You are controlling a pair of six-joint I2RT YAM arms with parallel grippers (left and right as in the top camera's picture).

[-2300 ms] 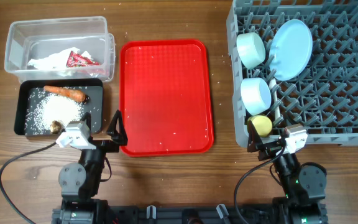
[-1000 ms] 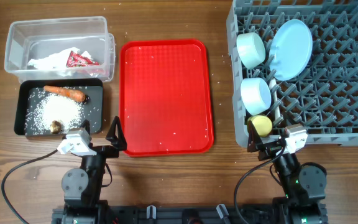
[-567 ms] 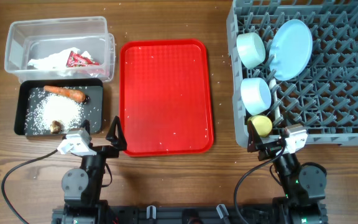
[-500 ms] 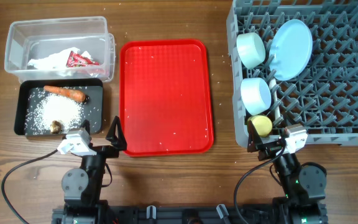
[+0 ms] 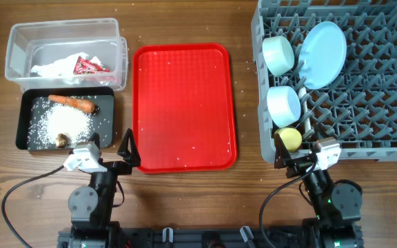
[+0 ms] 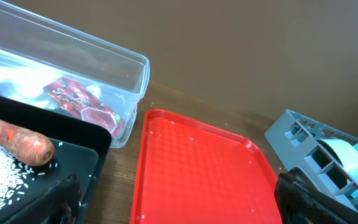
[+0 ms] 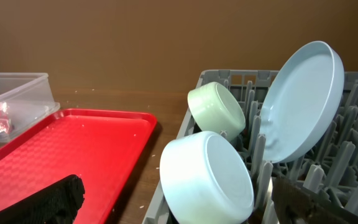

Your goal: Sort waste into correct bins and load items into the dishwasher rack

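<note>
The clear tub (image 5: 19,31) holds the white napkin (image 5: 50,67) and red wrapper (image 5: 88,66). The black tray (image 5: 106,120) holds the carrot (image 5: 71,102), rice (image 5: 57,125) and a brown lump (image 5: 62,140). The grey rack (image 5: 378,103) holds the blue plate (image 5: 322,55), green bowl (image 5: 278,54), blue bowl (image 5: 283,105), yellow cup (image 5: 289,138) and white spoon (image 5: 306,110). My left gripper (image 5: 111,146) is open and empty between the black tray and the red tray. My right gripper (image 5: 298,157) is open and empty at the rack's front edge, facing the blue bowl (image 7: 207,177).
The flat red serving tray (image 5: 183,96) lies in the middle with a few stray rice grains on it. The left wrist view shows the wrapper (image 6: 79,102), carrot (image 6: 17,137) and red tray (image 6: 197,168). Both arm bases stand at the table's front edge.
My left gripper has drawn back slightly toward the front edge and then held still. The right arm and all objects have not moved.
</note>
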